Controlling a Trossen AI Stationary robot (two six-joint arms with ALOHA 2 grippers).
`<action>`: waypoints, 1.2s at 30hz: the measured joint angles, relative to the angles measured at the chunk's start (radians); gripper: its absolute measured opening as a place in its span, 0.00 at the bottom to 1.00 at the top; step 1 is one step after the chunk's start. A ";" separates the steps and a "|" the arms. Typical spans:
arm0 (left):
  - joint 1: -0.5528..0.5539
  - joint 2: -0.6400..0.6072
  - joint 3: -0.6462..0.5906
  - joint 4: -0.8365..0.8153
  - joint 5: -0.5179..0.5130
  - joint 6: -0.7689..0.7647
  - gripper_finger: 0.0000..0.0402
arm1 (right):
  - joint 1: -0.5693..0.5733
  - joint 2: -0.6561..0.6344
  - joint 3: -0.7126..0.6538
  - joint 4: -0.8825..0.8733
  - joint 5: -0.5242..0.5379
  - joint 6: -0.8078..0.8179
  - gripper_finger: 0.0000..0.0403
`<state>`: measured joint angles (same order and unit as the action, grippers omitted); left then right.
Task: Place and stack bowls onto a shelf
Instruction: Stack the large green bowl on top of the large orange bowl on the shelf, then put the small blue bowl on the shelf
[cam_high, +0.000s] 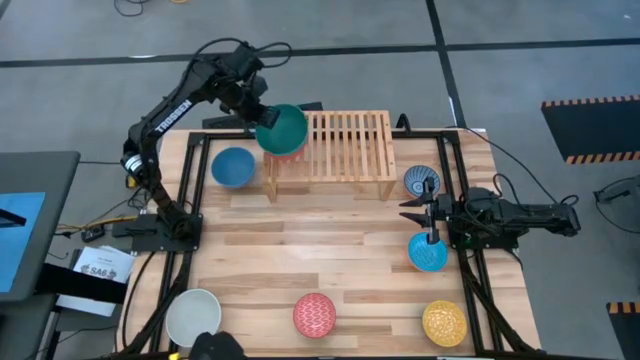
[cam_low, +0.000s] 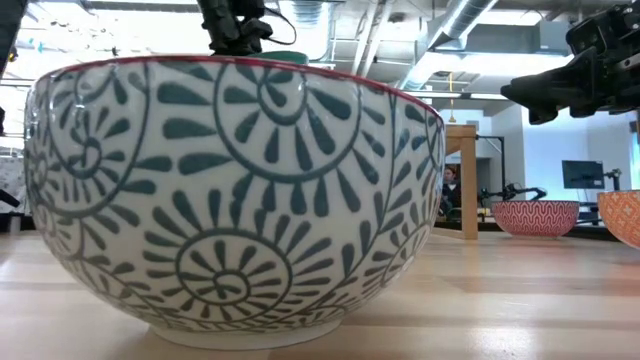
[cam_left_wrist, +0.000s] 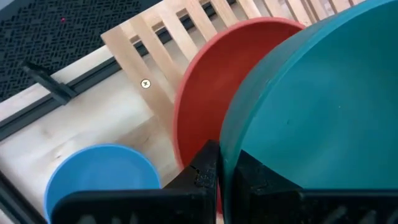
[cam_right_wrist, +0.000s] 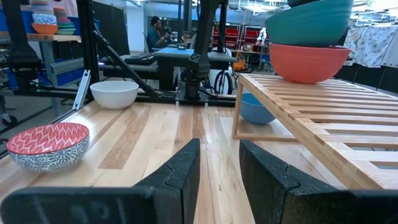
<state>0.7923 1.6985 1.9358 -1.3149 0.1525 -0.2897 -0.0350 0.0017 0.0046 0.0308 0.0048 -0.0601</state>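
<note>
My left gripper (cam_high: 262, 112) is at the shelf's (cam_high: 345, 148) far-left corner, shut on the teal bowl (cam_high: 283, 127). The teal bowl (cam_right_wrist: 311, 20) sits in the red bowl (cam_right_wrist: 308, 62), slightly tilted, and the red bowl stands on the slats. My right gripper (cam_high: 410, 211) hovers open over the table right of the shelf, between the blue-white patterned bowl (cam_high: 422, 181) and the light blue bowl (cam_high: 428, 252). The plain blue bowl (cam_high: 233, 166) stands on the table left of the shelf. My left gripper pinches the teal bowl's rim (cam_left_wrist: 227, 146) on its far-left side, one finger (cam_left_wrist: 202, 174) outside the wall and the other (cam_left_wrist: 264, 183) inside. The fingers come from above, slanting down. The bowl rests nearly upright in the red bowl (cam_left_wrist: 205, 106).
Along the near edge stand the white bowl (cam_high: 193, 315), the red patterned bowl (cam_high: 314, 314) and the yellow bowl (cam_high: 444, 322). A patterned bowl (cam_low: 235, 200) fills the low view. The shelf's middle and right slats (cam_high: 360, 140) are bare. People show in the room beyond.
</note>
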 joint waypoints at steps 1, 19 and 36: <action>-0.005 0.005 0.000 0.007 0.000 0.000 0.00 | 0.000 0.000 0.000 0.000 0.000 0.000 0.34; -0.002 0.013 0.000 0.009 0.000 0.038 0.06 | 0.000 0.000 0.000 0.000 0.000 0.000 0.34; 0.011 0.012 0.071 -0.004 0.020 0.047 0.31 | 0.000 0.000 0.000 0.000 0.000 0.000 0.34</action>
<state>0.8033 1.7103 2.0067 -1.3193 0.1721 -0.2424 -0.0350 0.0017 0.0048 0.0307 0.0047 -0.0601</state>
